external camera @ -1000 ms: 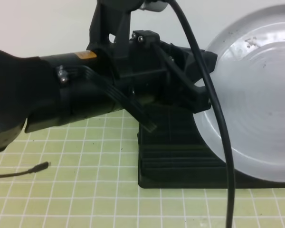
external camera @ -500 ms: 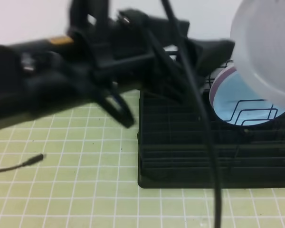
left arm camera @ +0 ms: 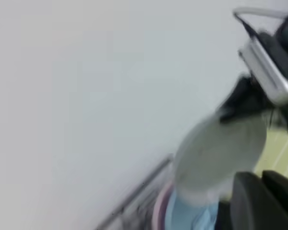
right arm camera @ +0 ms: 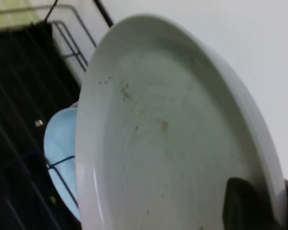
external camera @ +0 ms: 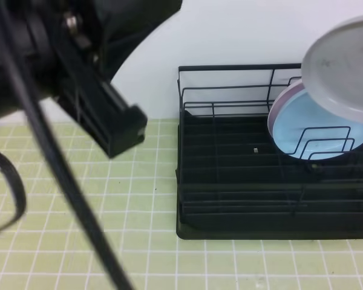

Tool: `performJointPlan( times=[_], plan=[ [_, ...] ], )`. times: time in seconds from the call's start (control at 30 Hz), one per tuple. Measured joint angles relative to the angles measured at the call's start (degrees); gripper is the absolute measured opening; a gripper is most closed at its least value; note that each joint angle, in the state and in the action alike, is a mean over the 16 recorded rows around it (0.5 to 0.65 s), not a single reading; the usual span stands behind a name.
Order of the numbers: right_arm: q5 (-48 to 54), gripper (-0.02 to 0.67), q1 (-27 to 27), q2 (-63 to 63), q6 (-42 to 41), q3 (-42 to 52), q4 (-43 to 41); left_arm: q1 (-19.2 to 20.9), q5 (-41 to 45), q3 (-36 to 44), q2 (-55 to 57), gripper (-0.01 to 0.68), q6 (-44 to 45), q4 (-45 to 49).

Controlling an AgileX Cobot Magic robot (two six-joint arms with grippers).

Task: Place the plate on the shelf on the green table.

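Right gripper [right arm camera: 259, 203]: I see only a dark finger at the bottom right of my right wrist view, clamped tight on the plate's rim; from the left wrist view the same arm shows as a blurred dark and silver body at the plate's upper edge.
Plate [right arm camera: 173, 134]: pale grey, faint scuffs on its face, held up in the air and tilted; in the high view [external camera: 342, 69] it sits at the far right edge, above the rack's right end.
Left gripper [external camera: 118, 130]: I see a blocky black end hanging over the tiles left of the rack, nothing in it; whether its jaws are wide or narrow I cannot tell from here.
Light blue plate [external camera: 314, 133]: stands on edge in the looped dividers, just under the grey plate, partly overlapped by it.
Pink plate [external camera: 282, 103]: only a thin rim shows, right behind the blue one.
Shelf [external camera: 230, 199]: black wire rack on a black tray, tall back rail against the white wall.
Green table [external camera: 139, 241]: yellow-green tiles, white grout, the rack resting on it.
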Motion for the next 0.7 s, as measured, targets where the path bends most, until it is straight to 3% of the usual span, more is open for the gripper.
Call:
performJointPlan(
  times=[0.13, 0.37, 0.53, 0.7],
  plan=[
    [1.7, -0.004, 0.3, 5.4, -2.6, -4.0, -2.3, 0.0, 7.8, 0.1, -0.9, 0.019, -15.3, 17.3],
    [2.3, -0.004, 1.6, 12.1, -8.8, -7.2, -2.8, 0.0, 23.2, 1.5, -1.2, 0.0, -42.3, 45.7],
    [1.7, -0.004, 2.7, 15.2, -11.8, -7.6, -3.2, 0.0, 29.5, 3.6, -1.3, -0.001, -52.5, 56.3],
    [0.5, -0.004, 3.4, 17.2, -13.2, -7.6, -4.2, 0.0, 30.0, 6.2, -1.4, -0.001, -56.7, 60.3]
  ],
)
